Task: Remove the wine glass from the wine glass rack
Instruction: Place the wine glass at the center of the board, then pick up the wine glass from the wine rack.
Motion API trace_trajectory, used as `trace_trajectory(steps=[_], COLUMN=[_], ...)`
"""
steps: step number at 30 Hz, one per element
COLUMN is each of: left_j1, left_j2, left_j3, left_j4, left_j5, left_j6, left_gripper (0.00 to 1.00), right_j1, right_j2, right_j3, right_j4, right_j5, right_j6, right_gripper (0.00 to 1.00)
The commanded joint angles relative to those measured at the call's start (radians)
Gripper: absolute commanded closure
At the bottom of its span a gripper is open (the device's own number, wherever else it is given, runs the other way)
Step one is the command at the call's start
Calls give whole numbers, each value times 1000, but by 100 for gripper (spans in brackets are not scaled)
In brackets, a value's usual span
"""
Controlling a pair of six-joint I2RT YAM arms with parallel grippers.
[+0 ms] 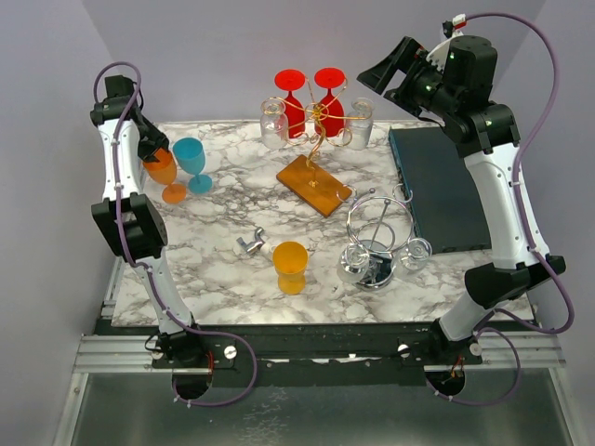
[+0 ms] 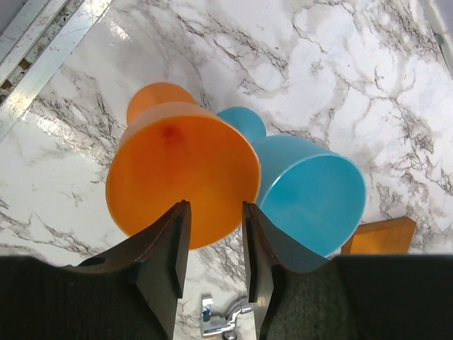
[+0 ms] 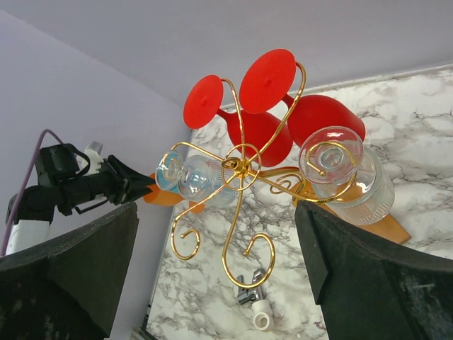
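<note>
On the gold rack — two red glasses, two clear glasses, inverted.

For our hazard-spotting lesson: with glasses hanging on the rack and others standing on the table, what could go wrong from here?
1. The left gripper straddles the rim of the orange glass, which stands close beside the blue glass; lifting away carelessly could topple both.
2. The red glasses and clear glasses hang crowded on the gold rack; the open right gripper might knock a neighbour or drag the rack.
</note>
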Motion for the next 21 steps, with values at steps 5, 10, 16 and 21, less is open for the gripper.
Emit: trace_trajectory(steps=[5,10,16,21], left_j1=[-16,-27,-40,-83], left_j2=[-69,-86,-138,-194], left_j3=[32,36,33,25], left_j4=[-2,4,17,35], left_j5=[-17,-16,-12,-8], left_j6=[-17,-20,-18,-10], left_gripper=[59,59,56,52], right_j1=[-2,-2,-18,-106], right_j2=[3,9,61,76], right_j3=[35,49,132,131], right_j4=[-27,-33,-57,-27], right_j5=[10,47,48,-38], right_j6=[-13,-26,-41,-17], right_gripper=[0,0,0,0])
